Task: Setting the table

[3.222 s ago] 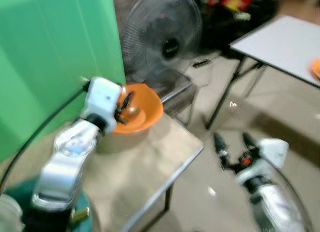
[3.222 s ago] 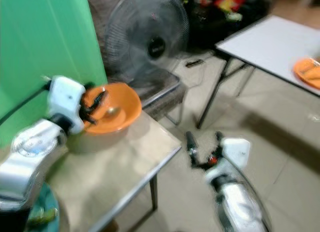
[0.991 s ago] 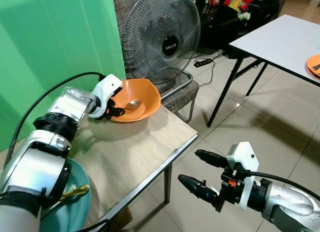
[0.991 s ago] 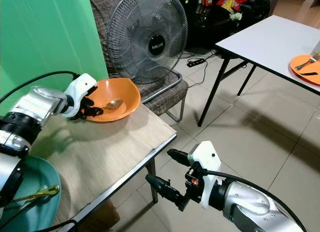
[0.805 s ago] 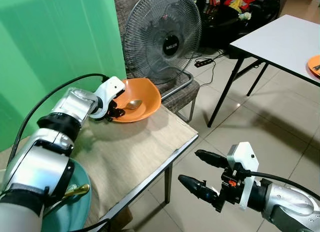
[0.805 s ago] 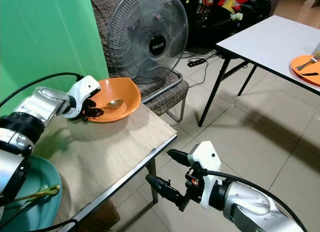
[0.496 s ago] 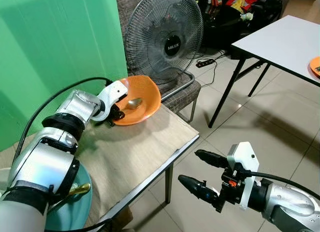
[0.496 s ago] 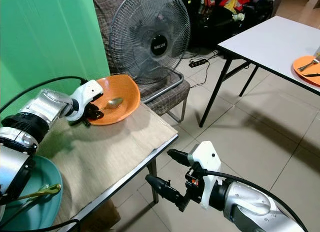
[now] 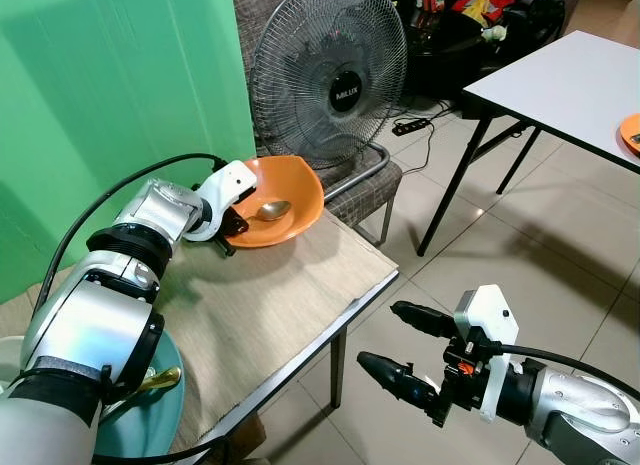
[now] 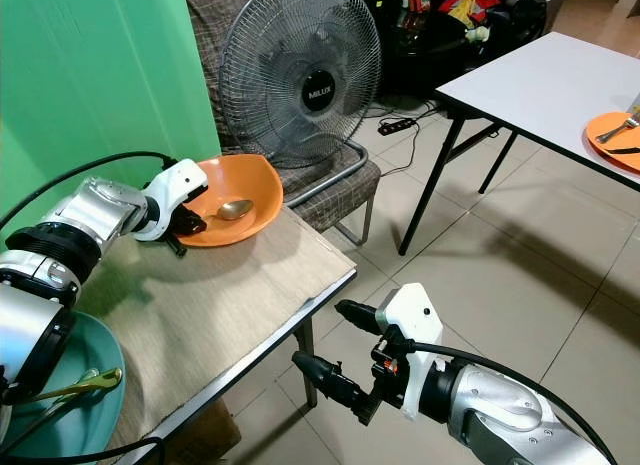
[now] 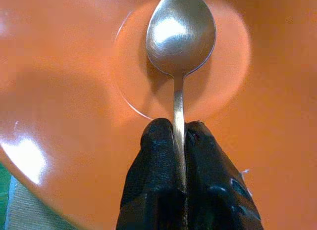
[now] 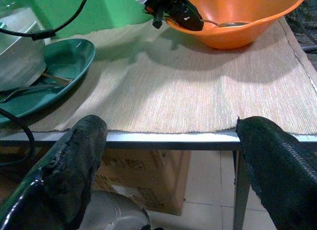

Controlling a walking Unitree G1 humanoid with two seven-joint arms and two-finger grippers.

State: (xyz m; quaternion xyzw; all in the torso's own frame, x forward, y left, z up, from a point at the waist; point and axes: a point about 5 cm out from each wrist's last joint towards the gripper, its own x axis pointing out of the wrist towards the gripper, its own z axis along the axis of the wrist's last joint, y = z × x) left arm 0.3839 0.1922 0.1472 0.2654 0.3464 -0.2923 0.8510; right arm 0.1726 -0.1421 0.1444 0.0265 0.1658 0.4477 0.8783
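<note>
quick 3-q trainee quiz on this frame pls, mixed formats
1. True or false: the left gripper is shut on the spoon handle, with the spoon's head lying in the orange bowl.
2. Multiple choice: where is the right gripper? A) inside the bowl B) off the table edge, over the tiled floor, fingers apart C) holding the green plate
3. Fill in: the bowl stands on a woven ____.

Key: 1 true; 2 B; 3 placemat.
</note>
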